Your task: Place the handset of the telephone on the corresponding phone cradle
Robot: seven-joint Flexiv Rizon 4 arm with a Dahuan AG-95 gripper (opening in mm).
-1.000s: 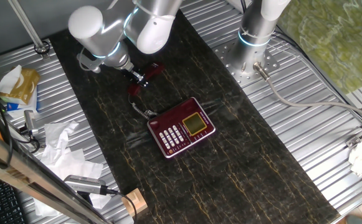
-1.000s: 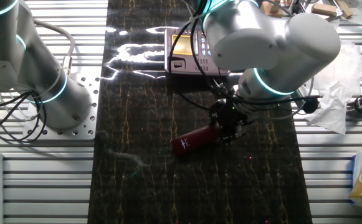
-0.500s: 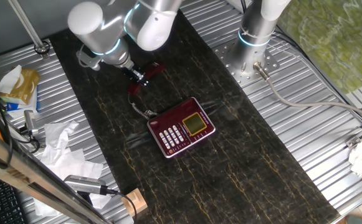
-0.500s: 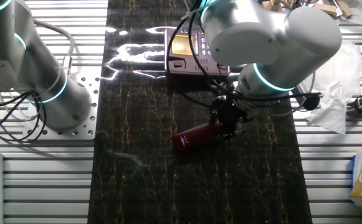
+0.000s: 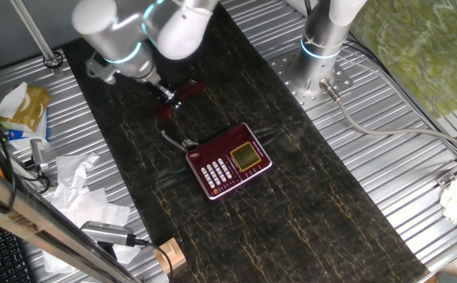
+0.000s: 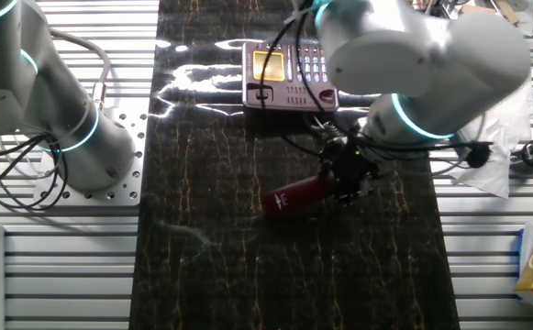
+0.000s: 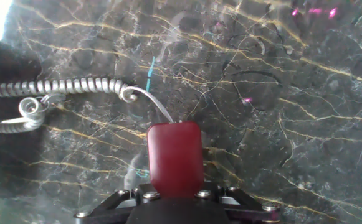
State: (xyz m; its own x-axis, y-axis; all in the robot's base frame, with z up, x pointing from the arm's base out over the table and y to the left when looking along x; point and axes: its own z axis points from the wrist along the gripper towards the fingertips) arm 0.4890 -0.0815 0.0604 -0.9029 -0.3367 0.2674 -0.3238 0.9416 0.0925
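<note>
From one fixed view, the task stood at its first half only: the narrow dark red plastic handset [image 5: 182, 96] was gripped by the black two-finger gripper [image 5: 167, 95] of the silver arm, well apart from the dark red squarish telephone base [image 5: 229, 160] with its white keys and yellow-green display. The base lay near the middle of the black marble-patterned worktop [image 5: 307, 212]; the handset sat nearer the worktop's far left corner. The long recessed cradle strip [image 5: 198, 168] along the base's far edge lay empty, so the carry and the seating were, by my judgement, both left to do. The thin grey curly cord [image 5: 173, 140] ran from handset to base.

From the other fixed view, the handset [image 6: 295, 194] showed as a short glossy bar, tilted, its middle in the gripper [image 6: 349, 176] and one end free above the dark top. The telephone [image 6: 289, 77] sat toward the far edge, its cradle [image 6: 289, 104] bare.

In the hand view, the jaws were clamped on the handset [image 7: 174, 157], whose rounded red end stuck out ahead of the gripper [image 7: 176, 196]. The cord [image 7: 62, 88] coiled off to the left; whether the bar was clear of the worktop could not be told here.
</note>
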